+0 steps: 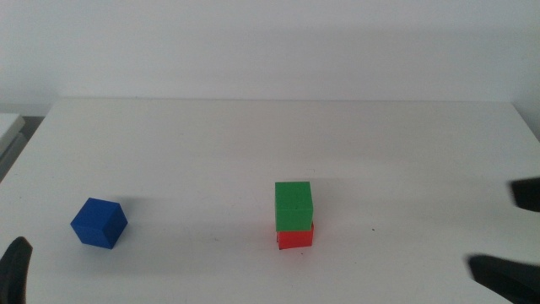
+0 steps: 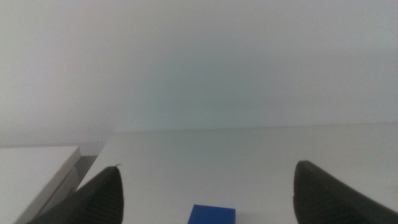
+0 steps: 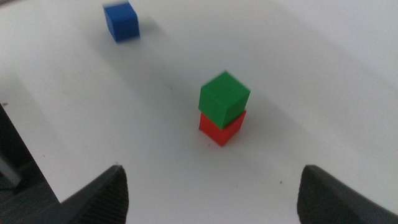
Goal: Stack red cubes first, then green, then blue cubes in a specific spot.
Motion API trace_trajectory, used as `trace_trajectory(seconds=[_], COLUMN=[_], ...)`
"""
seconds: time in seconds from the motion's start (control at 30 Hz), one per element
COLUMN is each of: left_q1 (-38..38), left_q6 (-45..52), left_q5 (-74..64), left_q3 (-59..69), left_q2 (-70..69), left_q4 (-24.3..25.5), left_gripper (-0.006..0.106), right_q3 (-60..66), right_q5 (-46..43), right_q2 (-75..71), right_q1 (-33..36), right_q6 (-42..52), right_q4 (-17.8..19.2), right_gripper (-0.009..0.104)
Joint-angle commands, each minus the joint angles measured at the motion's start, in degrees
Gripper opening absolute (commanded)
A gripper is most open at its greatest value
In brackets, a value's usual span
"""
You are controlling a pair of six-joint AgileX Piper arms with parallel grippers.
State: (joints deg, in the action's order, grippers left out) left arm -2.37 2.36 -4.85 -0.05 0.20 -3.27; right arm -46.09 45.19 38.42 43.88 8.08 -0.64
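Green cube (image 1: 293, 205) sits on the red cube (image 1: 295, 237) near the middle of the white table (image 1: 278, 135), turned a touch off square. Blue cube (image 1: 99, 223) lies alone, well off at nine o'clock from the stack. Left gripper (image 2: 205, 196) is held well up with its jaws spread wide, the blue cube's top showing between them. Right gripper (image 3: 211, 193), at four o'clock from the stack, is released too, empty.
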Motion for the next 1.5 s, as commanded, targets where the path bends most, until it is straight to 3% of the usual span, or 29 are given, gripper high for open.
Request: trace_trajectory(seconds=[0.0,0.63,0.87,1.07,1.17,1.37,1.47], left_q1=[0.11,0.11,0.50,0.50,0.50,0.50,0.60], left_q6=[-0.22,-0.27,-0.27,-0.27,1.94,1.84,-4.41], left_q5=[0.71,-2.07,-36.92,-64.69,-63.59,-43.62,-41.94], left_q3=[0.05,-4.21,-34.41,-50.69,-53.60,-53.87,-54.12], left_q2=[-0.20,4.39,31.10,47.76,52.17,57.67,59.35], left_q4=[-0.14,0.04,-1.82,-3.25,-2.43,-2.46,-3.29], left_gripper=[0.094,0.094,0.094,0.094,0.094,0.094,0.094], right_q3=[2.78,3.17,3.17,3.17,3.17,3.17,3.17], right_q5=[-2.31,-4.54,-4.53,-4.53,-4.53,-4.53,-4.53], right_q2=[-5.06,-7.33,-7.33,-7.33,-7.33,-7.33,-7.33], right_q1=[-0.55,-0.55,-0.55,-0.55,-0.55,-0.55,-0.55], right_q6=[3.51,1.99,1.99,1.99,1.99,1.99,1.99], right_q4=[-1.27,-1.01,-1.13,-1.13,-1.13,-1.13,-1.13], right_gripper=[0.086,0.086,0.086,0.086,0.086,0.086,0.086])
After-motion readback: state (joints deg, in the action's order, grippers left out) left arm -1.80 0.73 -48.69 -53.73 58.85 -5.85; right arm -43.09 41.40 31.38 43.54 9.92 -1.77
